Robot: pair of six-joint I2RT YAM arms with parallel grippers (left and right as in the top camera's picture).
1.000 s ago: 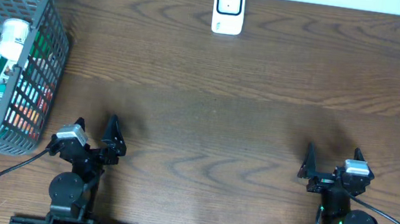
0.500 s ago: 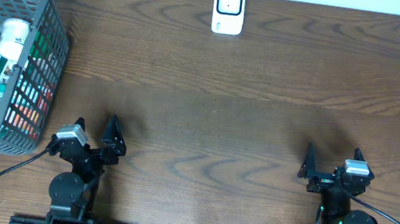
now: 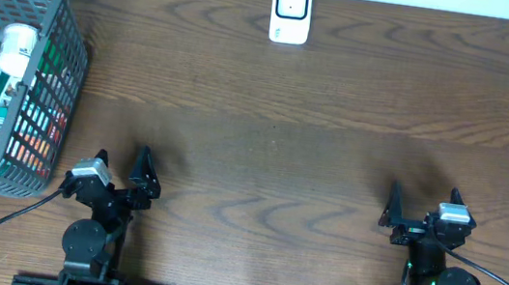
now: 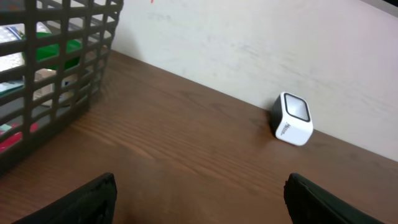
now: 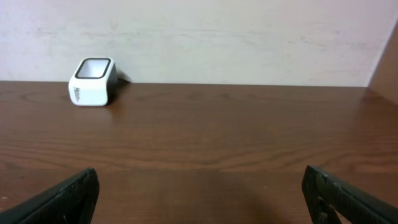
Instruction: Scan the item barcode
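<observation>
A white barcode scanner [image 3: 291, 12] stands at the table's far edge, in the middle; it also shows in the left wrist view as the scanner [image 4: 292, 119] and in the right wrist view as the scanner [image 5: 92, 82]. Items lie inside a grey mesh basket [image 3: 61, 51] at the far left: a green-and-white package with a white cap [image 3: 15, 47] and some red packaging. My left gripper [image 3: 121, 165] is open near the front edge, with nothing between its fingers. Open and equally bare is my right gripper [image 3: 422, 201], at the front right.
The basket wall [image 4: 59, 68] rises close on the left of the left gripper. A pale wall runs behind the table's far edge. Cables trail from both arm bases at the front.
</observation>
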